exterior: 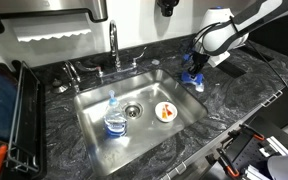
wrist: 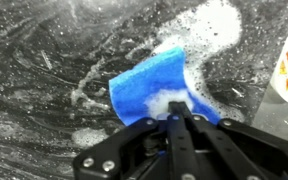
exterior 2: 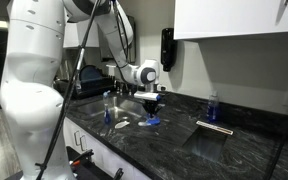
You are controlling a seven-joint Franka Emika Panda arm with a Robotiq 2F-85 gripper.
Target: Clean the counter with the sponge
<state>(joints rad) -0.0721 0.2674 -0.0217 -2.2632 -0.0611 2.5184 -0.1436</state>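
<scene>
I am in the wiping step right now. My tool is squeezed tight on the sponge. In the wrist view its two fingers pinch the near edge of the blue block, and the sponge bends a little under the push. The sponge is pressed down on the counter. In an exterior view the sponge lies just to the right of the sink, up by the sink's far right corner, with the tool right on top of it. White soapy foam is smeared on the dark stone around the sponge, with thin wet trails going off to the left. So I think some of the counter is soaped, but I cannot tell how much of it is left to wipe. For the next move I think I need to keep pushing down and slide the sponge over the foamy patch, then on to the dry stone. I should hold tight so the sponge does not slip out, and stay away from the sink edge so it does not drop in. A bottle with a blue label stands in the sink, beside a white round thing with orange on it. The words on the label are too small to read. I see no name or writing on the sponge or on the tool.
</scene>
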